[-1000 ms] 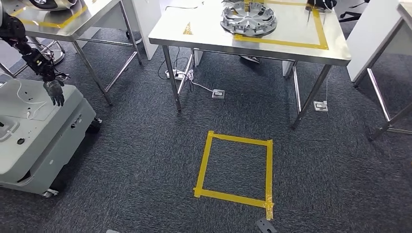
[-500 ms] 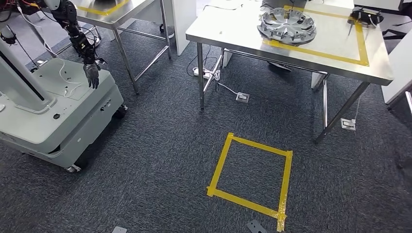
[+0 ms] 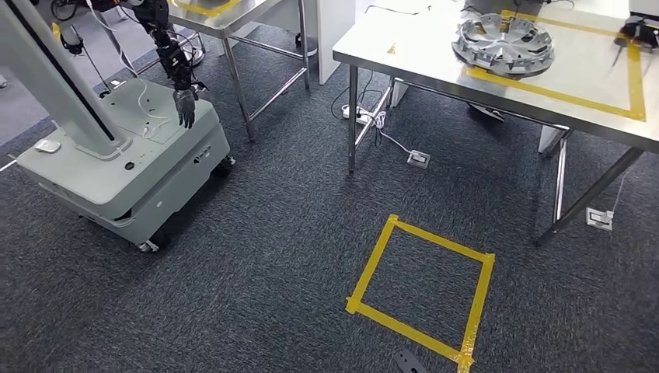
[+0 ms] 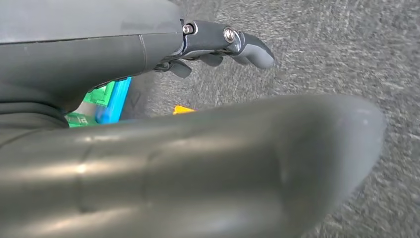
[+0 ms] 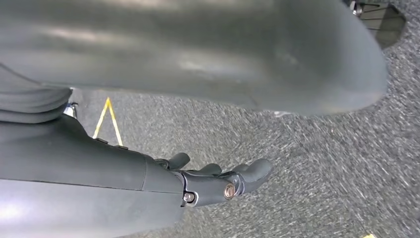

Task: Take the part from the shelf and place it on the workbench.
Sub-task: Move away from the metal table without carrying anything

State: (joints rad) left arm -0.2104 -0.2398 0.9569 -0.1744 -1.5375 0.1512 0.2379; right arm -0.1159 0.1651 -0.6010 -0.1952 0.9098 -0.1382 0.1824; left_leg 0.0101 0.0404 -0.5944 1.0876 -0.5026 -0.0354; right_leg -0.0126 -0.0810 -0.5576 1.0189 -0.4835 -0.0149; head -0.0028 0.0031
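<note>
A round silver metal part [image 3: 503,43] with ribbed segments lies on the steel workbench [image 3: 420,54], inside a yellow tape frame. My left hand [image 4: 213,39] hangs over grey carpet in the left wrist view, fingers loosely stretched out and holding nothing. My right hand [image 5: 213,186] hangs the same way above the carpet in the right wrist view, with nothing in it. Both hands are far from the part.
A white wheeled machine base [image 3: 116,179] stands at the left, with another machine's dark arm and hand [image 3: 185,105] hanging over it. A second steel table [image 3: 233,12] is behind it. A yellow tape square [image 3: 371,260] marks the carpet. Cables and a socket box [image 3: 419,159] lie under the workbench.
The whole picture has shifted right and down, so the camera has turned left. The white machine base has come further into view. The part stays on the workbench.
</note>
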